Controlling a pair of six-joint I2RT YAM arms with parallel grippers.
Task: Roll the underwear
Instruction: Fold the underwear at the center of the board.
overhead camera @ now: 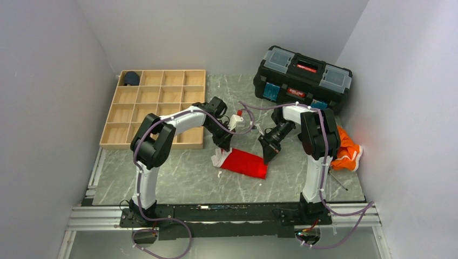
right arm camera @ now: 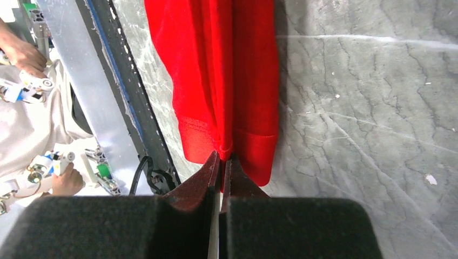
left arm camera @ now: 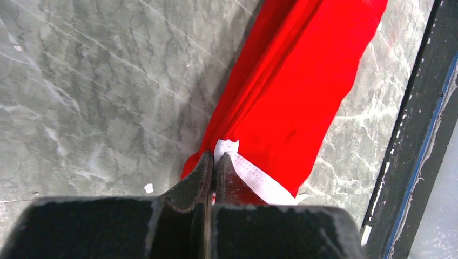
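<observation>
1. The underwear (overhead camera: 244,162) lies near the middle of the worktop (overhead camera: 178,175), gathered into a long red strip that runs left to right. Its white trim (left arm camera: 254,175) is at the left end.
2. The left jaws are closed on the trimmed end, as the left wrist view shows. The right jaws are closed on the hemmed end, pinching a ridge of fabric at the middle of the hem, as the right wrist view shows.
3. No turn of a roll is seen yet. The step in hand is judged to be the drawing out and settling of the strip before rolling is begun.
4. For this to be done well, the two ends should be drawn apart evenly and only until the lengthwise creases are flattened; a harder pull could slip the thin hem out of the right jaws.
5. The strip should be laid down with its long edges parallel, so that the roll does not turn into a cone.
6. Rolling is best begun from one end with a tight first turn, the other end being pinned down or held lightly taut.
7. Farther out, a wooden compartment tray (overhead camera: 156,108) stands at the far left, with a dark blue bundle (overhead camera: 130,79) in its far-left compartment. A black toolbox (overhead camera: 302,78) stands at the far right, and an orange cloth (overhead camera: 345,152) lies at the right edge. The tray's near right corner is close to the strip's white end, but the toolbox and orange cloth are well apart from the strip, so those two should not hinder the roll.
</observation>
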